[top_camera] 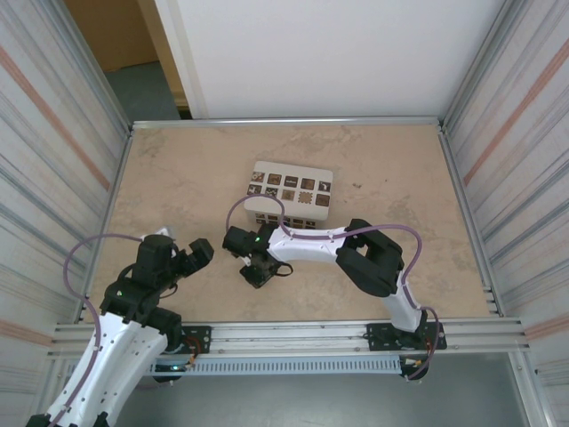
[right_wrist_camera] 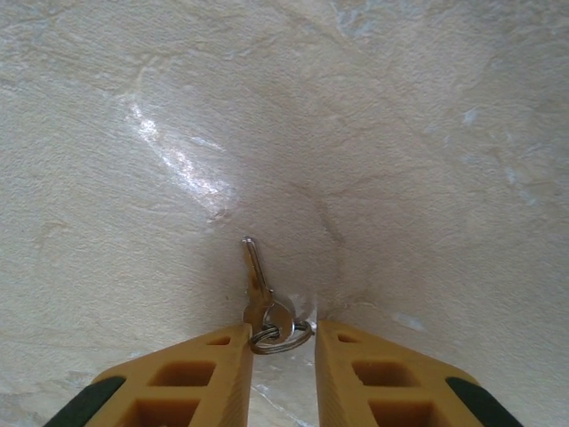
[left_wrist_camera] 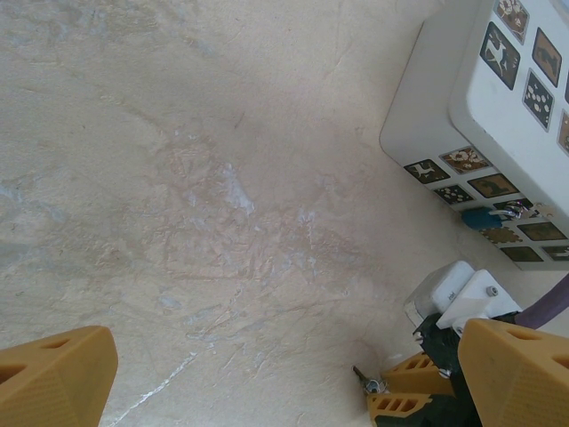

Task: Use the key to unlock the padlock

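A: Right tool (right_wrist_camera: 283,345) first; what did it have?

B: Its tips stood narrow, one each side of the key ring (right_wrist_camera: 281,338), w/ the key (right_wrist_camera: 256,283) lying flat on the counter (right_wrist_camera: 400,133), blade pointing away from the wrist; whether the pads were truly pinching or only touching the ring, I couldn't tell.

A: So how to do the pick-up well?

B: IMO clamp the key's head, not the loose ring, else the blade prob. swings; keep the tips low enough to catch thin metal w/o scraping; lift straight; then check the blade sat square btwn the pads ahead of any try at the keyhole.

A: And the padlock?

B: The padlock (left_wrist_camera: 480,216) was tiny & blue, at the side wall of the pale box (left_wrist_camera: 427,116), apart from the key; small target, so alignment would need care.

A: Arm poses?

B: Right arm (top_camera: 311,240) reached leftwards from its base, elbow folded, forearm low across the front of the box, wrist tipped down at the counter; left tool (top_camera: 180,260) gaped fully, holding nothing, near the right one; left arm (top_camera: 124,329) was bunched close to its base.
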